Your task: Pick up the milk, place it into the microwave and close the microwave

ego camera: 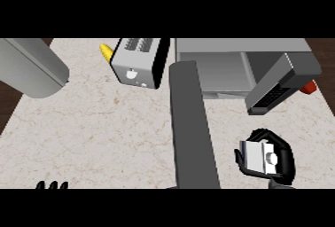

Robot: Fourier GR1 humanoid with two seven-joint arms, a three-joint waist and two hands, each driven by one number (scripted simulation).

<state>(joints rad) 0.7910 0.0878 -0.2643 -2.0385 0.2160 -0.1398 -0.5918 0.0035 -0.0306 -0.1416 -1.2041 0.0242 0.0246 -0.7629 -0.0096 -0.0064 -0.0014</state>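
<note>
Your right hand [282, 160] has its fingers [243, 165] curled round the milk carton [260, 157]. The open microwave [216, 73] lies beyond them; its door [191, 124] probably risks clipping the carton.

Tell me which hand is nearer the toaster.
Right, though only slightly. The right hand, curled round the milk, is below and right of the toaster. The left hand rests at the lower left edge.

beige speckled counter [98, 128]; grey microwave [216, 66]; white milk [260, 157]; yellow object [104, 52], maybe banana.
</note>
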